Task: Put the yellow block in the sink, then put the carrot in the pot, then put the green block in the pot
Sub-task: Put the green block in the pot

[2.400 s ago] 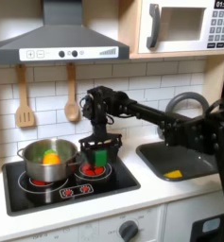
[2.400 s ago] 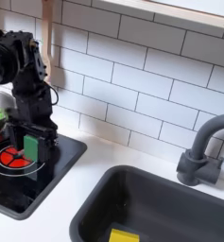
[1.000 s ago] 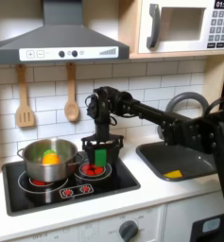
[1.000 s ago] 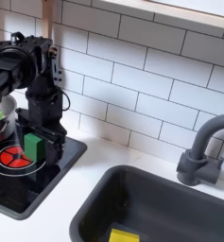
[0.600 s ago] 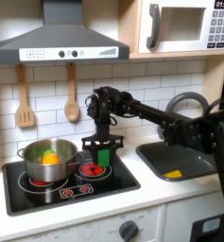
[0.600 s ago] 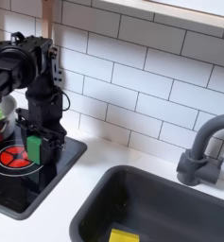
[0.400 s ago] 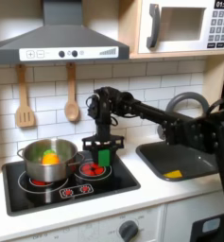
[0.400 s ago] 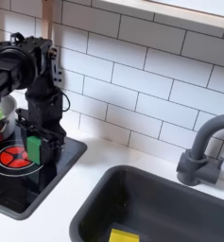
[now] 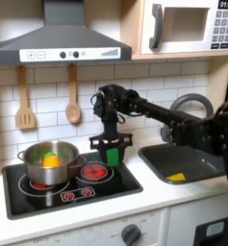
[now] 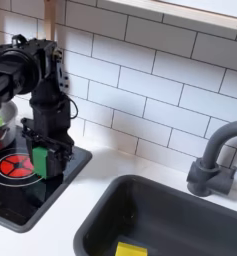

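Still low at the burner where it sat a moment ago, the green block (image 9: 111, 152) is now pinched between the closed fingers of the gripper (image 9: 111, 154), which has also drifted slightly toward the first exterior view's right. In the second exterior view the same block (image 10: 40, 160) shows as a green sliver inside the black gripper (image 10: 41, 160), at the red burner ring (image 10: 14, 165).

Two of three steps look complete. The yellow block (image 9: 176, 177) lies in the dark sink (image 9: 159, 165), seen again at the bottom edge of the second exterior view (image 10: 130, 249), below the curved faucet (image 10: 212, 155). The carrot (image 9: 50, 160) rests inside the silver pot (image 9: 34, 171) on the first exterior view's left burner, with a patch of green beside its orange.

The step in hand appears to be the last: carrying the green block to the pot. The next move likely calls for travel toward the first exterior view's left with enough height to clear the pot's rim, then centring over the opening before the fingers part.
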